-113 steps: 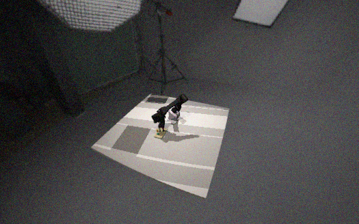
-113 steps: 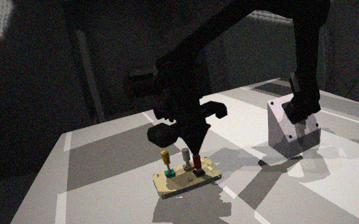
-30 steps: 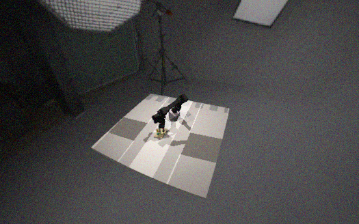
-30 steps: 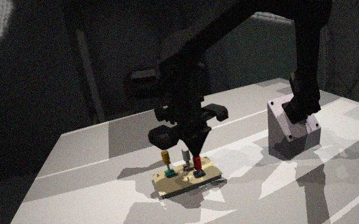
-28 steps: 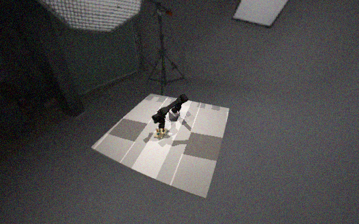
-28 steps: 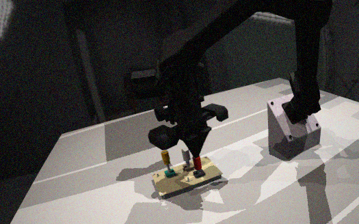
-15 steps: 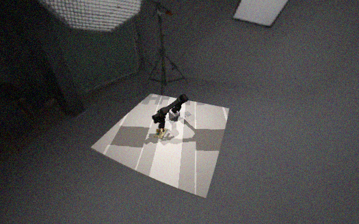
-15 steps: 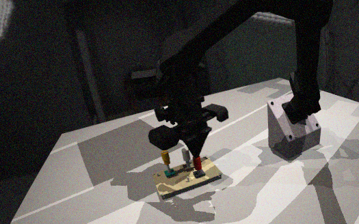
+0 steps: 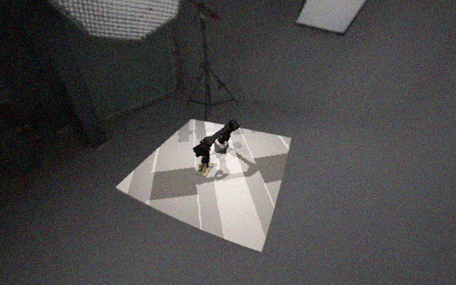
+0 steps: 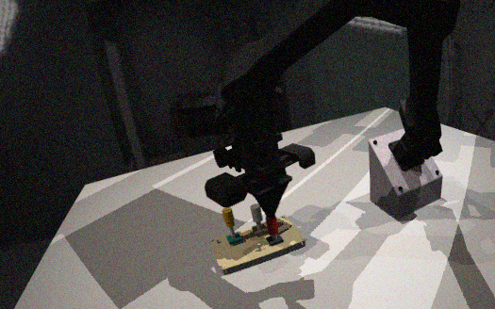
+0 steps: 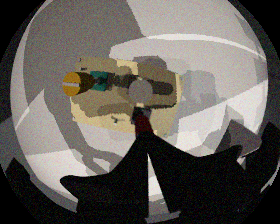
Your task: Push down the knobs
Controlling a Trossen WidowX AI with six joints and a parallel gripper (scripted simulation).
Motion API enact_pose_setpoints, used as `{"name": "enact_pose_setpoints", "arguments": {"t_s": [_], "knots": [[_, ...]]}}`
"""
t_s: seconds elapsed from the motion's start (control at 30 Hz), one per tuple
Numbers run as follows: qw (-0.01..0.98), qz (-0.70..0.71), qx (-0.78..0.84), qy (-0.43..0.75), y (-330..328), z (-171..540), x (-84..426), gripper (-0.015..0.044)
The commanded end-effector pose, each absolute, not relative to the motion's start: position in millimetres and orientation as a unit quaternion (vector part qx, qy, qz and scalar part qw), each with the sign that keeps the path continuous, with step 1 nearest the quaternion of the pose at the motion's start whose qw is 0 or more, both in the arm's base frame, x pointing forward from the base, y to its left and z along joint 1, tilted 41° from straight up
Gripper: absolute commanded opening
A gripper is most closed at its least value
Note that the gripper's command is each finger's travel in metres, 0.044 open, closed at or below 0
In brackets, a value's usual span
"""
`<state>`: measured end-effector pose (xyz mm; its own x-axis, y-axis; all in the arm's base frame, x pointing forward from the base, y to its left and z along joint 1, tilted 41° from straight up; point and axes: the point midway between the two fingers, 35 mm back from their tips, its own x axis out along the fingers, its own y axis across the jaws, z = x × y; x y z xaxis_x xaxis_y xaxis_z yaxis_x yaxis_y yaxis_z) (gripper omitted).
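The tan circuit board (image 9: pixel 205 173) (image 10: pixel 242 259) (image 11: pixel 86 116) stands low on the table. My gripper (image 10: pixel 270 217) (image 11: pixel 144 135) is shut and empty, pointing down, its fingertips at the top of the red knob (image 10: pixel 272 226) (image 11: pixel 143 126). That knob is low over its dark potentiometer (image 10: pixel 274 240); whether it touches is too small to tell. The yellow knob (image 10: pixel 228 217) (image 11: pixel 72 84) stands high, leaning slightly, with bare shaft above its teal potentiometer (image 10: pixel 234 239) (image 11: pixel 98 80). A grey knob (image 10: pixel 255 213) (image 11: pixel 140 90) stands behind, with some shaft showing below it.
The arm's grey wedge-shaped base (image 10: pixel 383 188) stands right of the board. The arm (image 9: pixel 219 135) reaches over from it. Patchy shadows cross the table (image 9: pixel 240 208) (image 10: pixel 161 221). A light stand (image 9: pixel 206 65) is beyond the table.
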<state>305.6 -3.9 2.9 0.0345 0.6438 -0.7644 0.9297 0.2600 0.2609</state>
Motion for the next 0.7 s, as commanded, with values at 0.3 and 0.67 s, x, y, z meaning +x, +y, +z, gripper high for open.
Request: {"name": "enact_pose_setpoints", "arguments": {"t_s": [0.3,0.67], "knots": [[0.418,-0.164,0.579,0.680,7.6,-7.3,307.5,0.0000],[0.418,-0.164,0.579,0.680,8.0,-7.7,307.5,0.0000]]}}
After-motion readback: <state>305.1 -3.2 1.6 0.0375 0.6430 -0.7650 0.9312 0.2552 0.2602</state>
